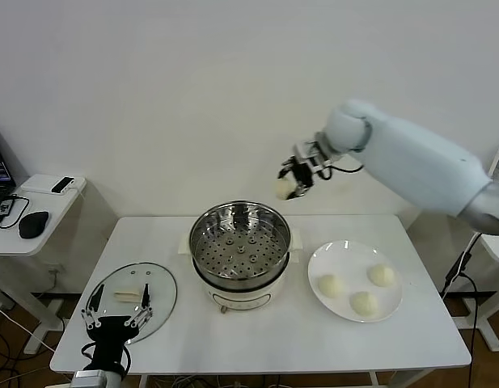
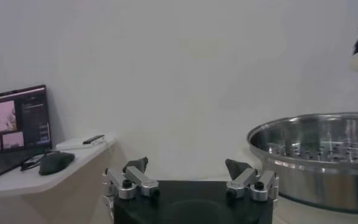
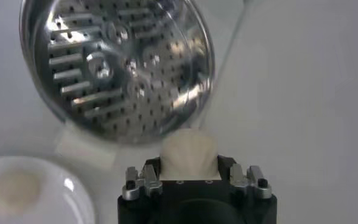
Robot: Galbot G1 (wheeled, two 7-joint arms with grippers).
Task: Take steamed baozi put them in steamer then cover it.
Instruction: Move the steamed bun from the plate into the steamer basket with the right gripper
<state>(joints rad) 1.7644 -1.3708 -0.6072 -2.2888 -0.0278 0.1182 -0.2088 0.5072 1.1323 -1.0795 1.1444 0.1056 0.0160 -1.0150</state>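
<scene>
A white table (image 1: 257, 339) is seen from the head view, with the steamer (image 1: 240, 246) set near its middle; the steel pot and its perforated tray stand uncovered, and no bun is seen inside. The right gripper (image 1: 296, 179) is held in the air above and just behind the far right rim of the steamer, its fingers closed on one steamed baozi (image 1: 284, 188). In the right wrist view the same bun (image 3: 188, 155) is pinched between the fingers, with the perforated tray (image 3: 115, 67) below and beyond it. Three more buns (image 1: 363, 303) are left on a white plate (image 1: 334, 260) to the right of the steamer, apart from one another. The cover (image 1: 156, 284) lies flat on the table to the left of the steamer, its cream bar handle facing up. The left gripper (image 1: 117, 318) is parked at the near left edge of the table, over the near rim of the cover, its fingers spread wide and holding nothing; it does not touch the glass. A side table (image 1: 27, 242) with a mouse (image 1: 33, 224) stands further left.
</scene>
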